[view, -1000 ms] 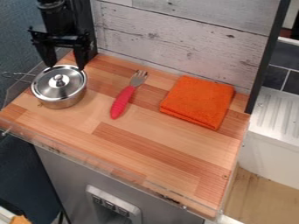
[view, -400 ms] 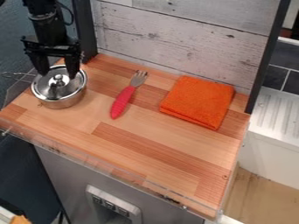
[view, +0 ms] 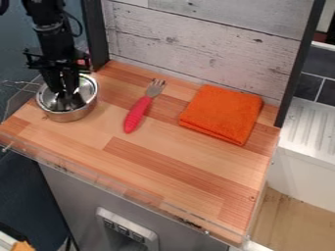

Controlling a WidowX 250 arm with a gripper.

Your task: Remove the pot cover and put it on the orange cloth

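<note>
Knob and middle of pot cover (view: 86,87) hidden behind gripper (view: 63,93). Pot (view: 68,116) interior hidden under cover. Arm (view: 52,32) cut off by top edge. White ridged drainer (view: 315,127) cut off at right. Orange scrap (view: 23,246), bottom left, cut off, too little showing to identify. Marks on switches (view: 123,230) too small to read.

1 fork (view: 136,115) between pot (view: 68,116), cloth (view: 221,113); passage above.

Plain orange cloth (view: 222,114); red fork handle (view: 136,114)
</note>
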